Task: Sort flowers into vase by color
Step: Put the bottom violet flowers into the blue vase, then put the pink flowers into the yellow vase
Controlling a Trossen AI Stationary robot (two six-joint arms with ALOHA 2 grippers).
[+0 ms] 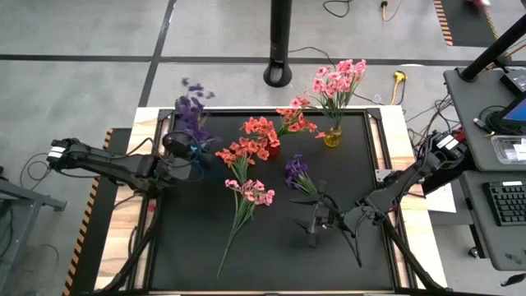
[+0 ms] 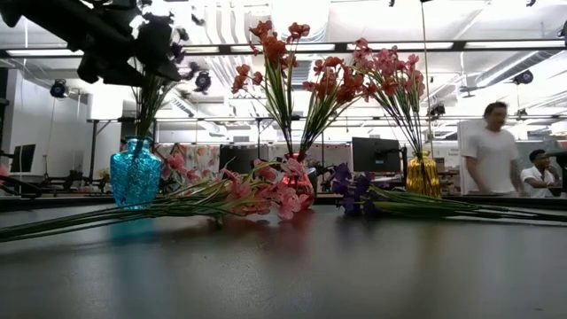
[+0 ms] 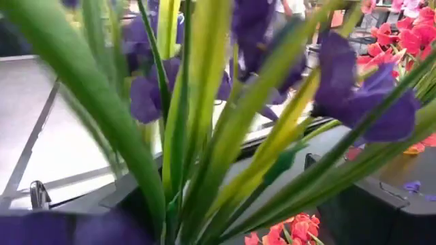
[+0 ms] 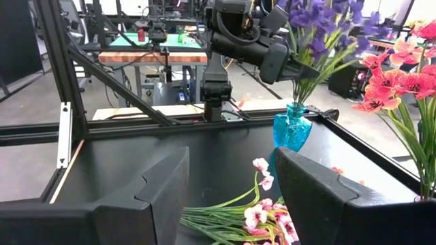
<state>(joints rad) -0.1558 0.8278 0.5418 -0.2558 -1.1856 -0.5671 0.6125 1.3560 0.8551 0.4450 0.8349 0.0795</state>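
Note:
A purple sprig (image 1: 193, 113) stands in the blue vase (image 4: 291, 131) at the table's far left. My left gripper (image 4: 294, 68) is at its stems, just above the vase mouth; leaves fill the left wrist view. Coral sprigs (image 1: 260, 130) stand in the red vase (image 2: 299, 184), and pink ones (image 1: 339, 80) stand in the yellow vase (image 1: 332, 137). A coral sprig (image 1: 237, 154), a pink sprig (image 1: 251, 194) and a purple sprig (image 1: 297, 173) lie flat on the mat. My right gripper (image 1: 315, 220) is open near the purple sprig's stem end, touching nothing. My left gripper is open around the purple sprig's stems (image 4: 304, 79), a little above the blue vase's mouth. It comes level from the table's left. The sprig stands upright with its stem ends inside the vase. The leaves hide the fingertips in the left wrist view.
The black mat has a raised frame (image 1: 382, 164) around it. A black pole base (image 1: 279, 74) stands beyond the far edge. There is free mat at the near side (image 1: 271, 263). People (image 2: 485, 159) are in the room behind the table.

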